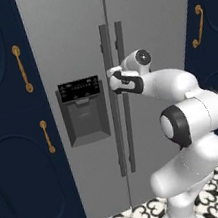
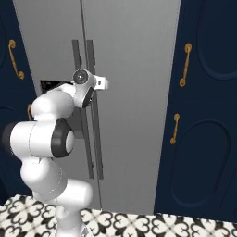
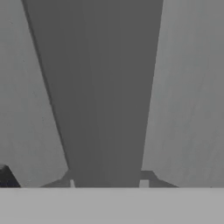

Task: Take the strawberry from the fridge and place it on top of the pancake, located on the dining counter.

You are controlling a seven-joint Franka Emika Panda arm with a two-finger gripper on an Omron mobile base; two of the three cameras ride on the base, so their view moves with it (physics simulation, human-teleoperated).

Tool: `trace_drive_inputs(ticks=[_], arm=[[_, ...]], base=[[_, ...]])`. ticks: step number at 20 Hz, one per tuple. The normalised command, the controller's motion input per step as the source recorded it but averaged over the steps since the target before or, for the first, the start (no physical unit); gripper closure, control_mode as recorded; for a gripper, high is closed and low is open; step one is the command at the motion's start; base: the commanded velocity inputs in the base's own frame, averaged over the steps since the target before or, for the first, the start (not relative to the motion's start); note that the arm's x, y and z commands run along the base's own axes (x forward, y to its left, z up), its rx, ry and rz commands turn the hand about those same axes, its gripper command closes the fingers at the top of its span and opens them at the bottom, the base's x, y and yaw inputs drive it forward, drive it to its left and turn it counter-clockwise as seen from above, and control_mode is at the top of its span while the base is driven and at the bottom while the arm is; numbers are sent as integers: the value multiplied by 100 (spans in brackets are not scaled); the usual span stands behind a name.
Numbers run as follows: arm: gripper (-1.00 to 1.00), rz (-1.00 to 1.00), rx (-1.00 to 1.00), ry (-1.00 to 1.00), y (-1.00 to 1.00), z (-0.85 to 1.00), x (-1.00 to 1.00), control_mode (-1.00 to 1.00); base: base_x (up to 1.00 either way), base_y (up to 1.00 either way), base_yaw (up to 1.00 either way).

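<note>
Fridge (image 1: pixel 69 47) is seen closed, both doors shut, so the strawberry is presumed inside and cannot be seen; pancake and dining surface are not in these frames. The hand (image 1: pixel 112 82) is placed at the right door handle, just right of the black dispenser panel (image 1: pixel 83 110). In the right base view the hand (image 2: pixel 90 92) is pressed against the pair of vertical handles (image 2: pixel 95 139). In the hand view a dark vertical bar (image 3: pixel 107 96) is framed between the two fingertips (image 3: pixel 144 183), close up. The hand is judged clamped on the right door handle, jaws narrow around it.

Step judged: door opening, task barely begun.

Risks:
- Grip could be lost if the pull is made straight back rather than along the door's arc; the bar would slide out of the jaws.
- The left door handle sits just beside the gripped one; a finger could be wedged between the two.
- The elbow (image 1: pixel 193 116) is folded close to the door, so it could be struck by the swinging door if the base isn't backed off.
- Which door hides the berry cannot be told; the wrong one might be opened.
</note>
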Motion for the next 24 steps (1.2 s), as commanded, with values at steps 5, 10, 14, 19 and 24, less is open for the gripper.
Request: trace_drive_inputs(ticks=[5, 10, 14, 19, 24], arm=[[100, 0, 3, 0, -66, 13, -78, -100], [100, -1, 3, 0, -94, 19, -66, -100], [100, 0, 1, 5, -91, 3, -38, -100], [100, -3, 2, 7, -89, 0, -31, -100], [100, -5, 2, 2, -83, 0, -38, -100]], base=[[0, 0, 0], [0, 0, 0], [0, 0, 0], [0, 0, 0], [0, 0, 0]])
